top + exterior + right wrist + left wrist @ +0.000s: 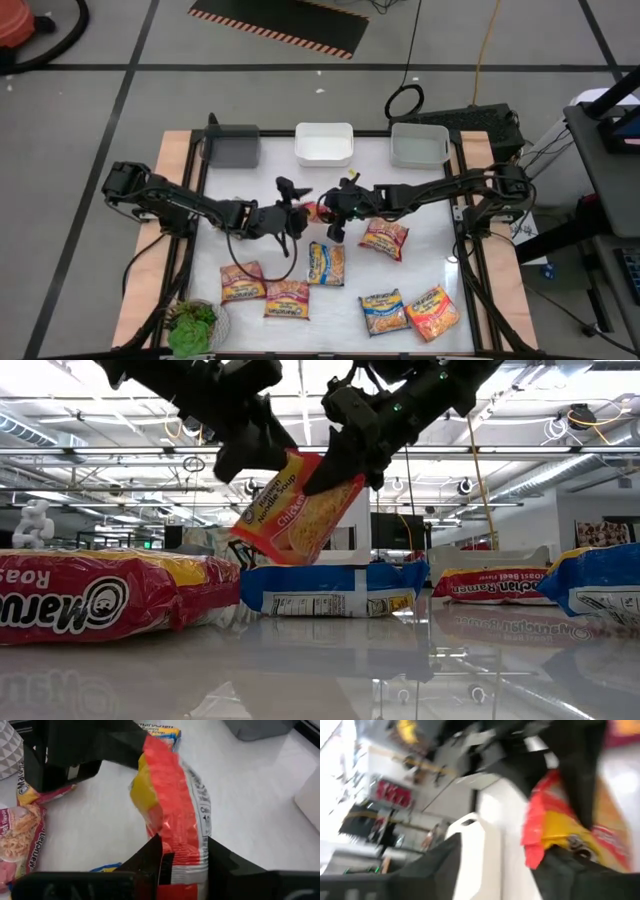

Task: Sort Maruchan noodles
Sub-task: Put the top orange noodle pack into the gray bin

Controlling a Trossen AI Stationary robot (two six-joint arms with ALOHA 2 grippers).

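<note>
On the left, the left gripper (292,212) hung above the middle of the white tabletop (430,250), its fingers apart beside one end of a crinkly orange-and-yellow plastic noodle packet (295,508). That packet hung tilted in the air between both arms. The right gripper (335,208) was clamped on its other end. Six more flat packets lay on the tabletop nearer the front edge, among them a blue-and-yellow one (326,264).
</note>
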